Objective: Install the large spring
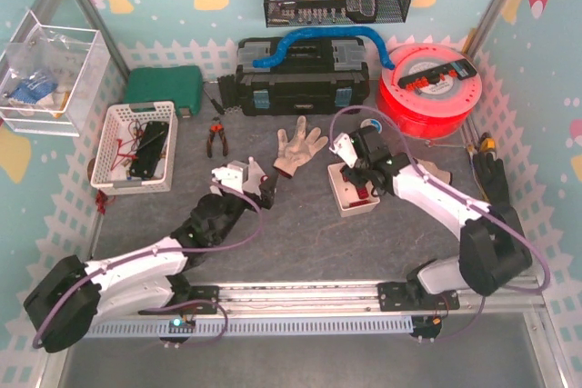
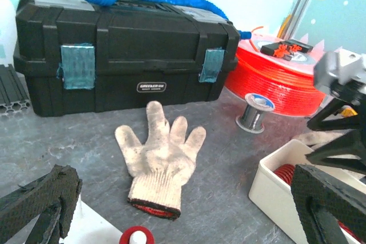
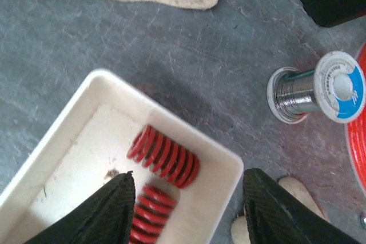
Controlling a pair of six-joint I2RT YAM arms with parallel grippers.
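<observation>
Three red coil springs lie in a small white box (image 3: 63,135). One spring (image 3: 163,156) shows whole near the box's corner. Another spring (image 3: 150,212) lies beside it, partly behind my right gripper's left finger (image 3: 111,207). My right gripper (image 3: 189,212) is open and empty, hovering over the box (image 1: 356,199) with one finger inside and one outside the wall. My left gripper (image 2: 186,212) is open and empty, well above the table left of the box (image 2: 274,190). A white peg with a red collar (image 2: 136,236) on a white base stands just below it.
A dirty work glove (image 1: 296,146) lies between the arms and a black toolbox (image 1: 300,79). A solder spool (image 3: 317,87) and a red filament reel (image 1: 429,88) are at the right. A white basket (image 1: 136,147) and pliers (image 1: 215,138) are at the left.
</observation>
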